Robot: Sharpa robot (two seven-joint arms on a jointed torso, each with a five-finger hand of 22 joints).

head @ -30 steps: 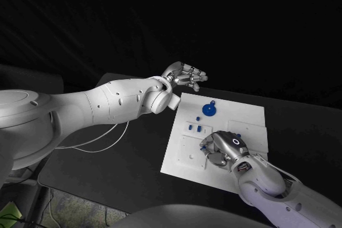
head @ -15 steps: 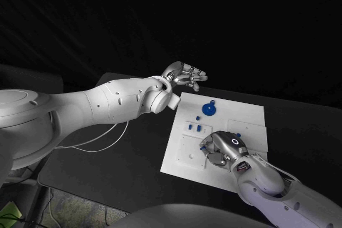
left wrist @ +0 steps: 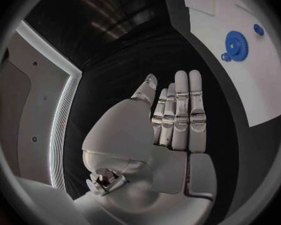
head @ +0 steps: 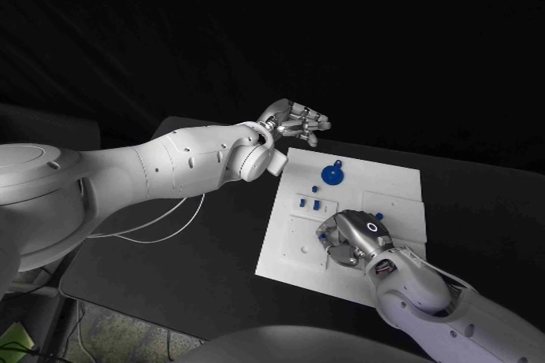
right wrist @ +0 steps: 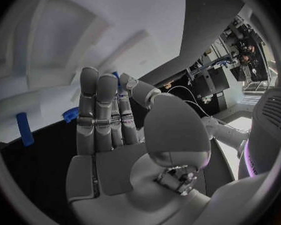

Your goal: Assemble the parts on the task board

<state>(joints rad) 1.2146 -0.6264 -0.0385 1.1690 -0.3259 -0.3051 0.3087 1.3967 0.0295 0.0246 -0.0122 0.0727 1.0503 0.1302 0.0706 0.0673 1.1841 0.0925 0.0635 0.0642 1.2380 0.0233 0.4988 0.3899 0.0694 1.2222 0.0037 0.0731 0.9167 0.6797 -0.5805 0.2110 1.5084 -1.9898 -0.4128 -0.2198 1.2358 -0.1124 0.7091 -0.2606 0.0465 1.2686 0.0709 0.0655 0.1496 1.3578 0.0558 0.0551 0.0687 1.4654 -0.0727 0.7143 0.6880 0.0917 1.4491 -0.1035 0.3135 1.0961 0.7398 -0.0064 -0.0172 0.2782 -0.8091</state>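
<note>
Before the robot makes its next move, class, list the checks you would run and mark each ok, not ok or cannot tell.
1. Left hand off the board, fingers straight, holding nothing: ok.
2. Right hand over the board's near part: ok.
3. Right hand has a firm hold on a part: cannot tell; a blue sliver shows between its fingers.
4. Blue gear lies flat on the board, untouched: ok.
5. Small blue pieces apart from both hands: ok.

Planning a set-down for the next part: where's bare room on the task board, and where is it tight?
Free: the task board's far right corner, beyond the blue gear; also its near left corner, left of the right hand. Crowded: the middle, where the small blue parts stand close by the right hand. The left hand hovers off the far left corner.
</note>
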